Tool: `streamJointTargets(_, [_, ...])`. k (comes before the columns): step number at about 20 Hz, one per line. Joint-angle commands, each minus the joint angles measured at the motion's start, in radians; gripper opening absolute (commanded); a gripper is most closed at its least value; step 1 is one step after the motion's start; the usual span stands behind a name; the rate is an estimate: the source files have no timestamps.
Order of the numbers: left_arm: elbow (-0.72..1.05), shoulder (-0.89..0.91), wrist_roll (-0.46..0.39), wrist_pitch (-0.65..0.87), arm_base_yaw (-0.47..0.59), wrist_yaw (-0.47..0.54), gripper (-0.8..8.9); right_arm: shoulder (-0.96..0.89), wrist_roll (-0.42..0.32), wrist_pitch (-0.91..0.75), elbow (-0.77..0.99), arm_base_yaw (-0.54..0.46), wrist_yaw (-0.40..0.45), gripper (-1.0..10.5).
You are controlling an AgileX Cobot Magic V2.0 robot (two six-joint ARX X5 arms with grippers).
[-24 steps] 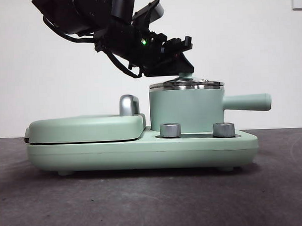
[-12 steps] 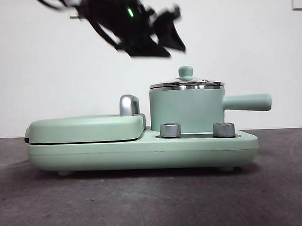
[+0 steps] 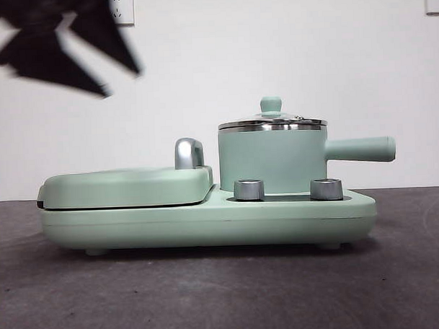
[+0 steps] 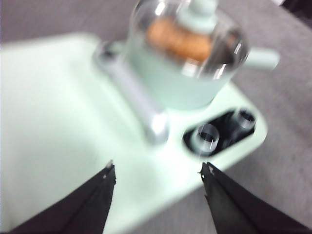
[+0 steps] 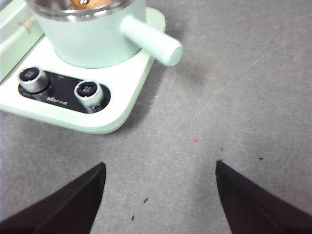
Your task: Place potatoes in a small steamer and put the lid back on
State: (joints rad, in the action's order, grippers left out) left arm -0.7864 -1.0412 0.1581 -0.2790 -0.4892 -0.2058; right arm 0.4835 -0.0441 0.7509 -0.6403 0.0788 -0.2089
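Observation:
The small steamer (image 3: 272,161) stands on the right half of the mint-green cooker, its handle pointing right. The glass lid (image 3: 271,119) sits on its rim, knob up. Through the lid in the left wrist view (image 4: 187,34) the orange-brown potatoes (image 4: 178,41) show inside the pot (image 4: 180,78). My left gripper (image 4: 158,173) is open and empty, high above the grill side; it shows as a dark blur (image 3: 57,47) at the front view's top left. My right gripper (image 5: 161,170) is open over bare table beside the steamer's handle (image 5: 151,41).
The flat grill cover (image 3: 126,186) with its chrome handle (image 3: 189,152) fills the cooker's left half. Two steel knobs (image 3: 249,190) (image 3: 326,189) sit at the front below the pot. The grey table (image 3: 224,294) lies in front of the cooker.
The left gripper let go of the lid knob and swung to the left, away from the steamer. The lid stays seated on the pot.

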Motion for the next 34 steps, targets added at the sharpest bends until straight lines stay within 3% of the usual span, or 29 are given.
streamJointTargets(1, [0.091, 0.155, 0.066, -0.042, -0.006, 0.046, 2.89, 0.010, 0.003, -0.010, -0.001, 0.004, -0.002, 3.5])
streamJointTargets(6, [0.131, 0.393, 0.075, -0.298, -0.007, 0.058, 2.80, 0.009, 0.006, -0.006, -0.001, 0.004, -0.003, 3.5])
streamJointTargets(7, [0.131, 0.422, 0.062, -0.312, -0.008, 0.058, 2.42, 0.005, 0.007, -0.006, -0.001, 0.004, -0.001, 3.1])
streamJointTargets(8, [0.131, 0.442, 0.050, -0.312, -0.008, 0.058, 0.09, 0.003, 0.007, -0.006, -0.001, 0.004, -0.002, 0.6])
streamJointTargets(10, [0.131, 0.472, 0.038, -0.282, -0.008, 0.058, 0.05, 0.003, 0.008, -0.013, -0.001, 0.004, -0.006, 0.2])
streamJointTargets(12, [0.130, 0.492, 0.037, -0.281, -0.008, 0.057, 0.06, 0.003, 0.018, 0.021, -0.002, 0.004, -0.039, 0.2])
streamJointTargets(20, [0.131, 0.524, 0.034, -0.279, -0.007, 0.057, 0.06, -0.002, 0.018, -0.010, -0.002, 0.004, -0.037, 0.2])
streamJointTargets(22, [0.179, 0.591, -0.051, -0.241, 0.040, 0.058, 0.06, -0.002, 0.018, -0.010, -0.002, 0.004, -0.037, 0.2])
streamJointTargets(24, [0.351, 0.726, -0.116, -0.096, 0.177, 0.059, 0.06, -0.002, 0.018, -0.010, -0.002, 0.004, -0.037, 0.2])
streamJointTargets(28, [0.697, 0.971, -0.092, 0.110, 0.439, 0.060, 0.06, -0.002, 0.018, -0.010, -0.002, 0.004, -0.037, 0.2])
streamJointTargets(30, [0.776, 1.040, -0.088, 0.128, 0.492, 0.060, 0.06, -0.002, 0.018, -0.010, -0.002, 0.004, -0.037, 0.2])
streamJointTargets(34, [0.773, 1.038, -0.090, 0.102, 0.513, 0.060, 0.06, -0.002, 0.018, -0.015, -0.003, 0.004, -0.037, 0.2])
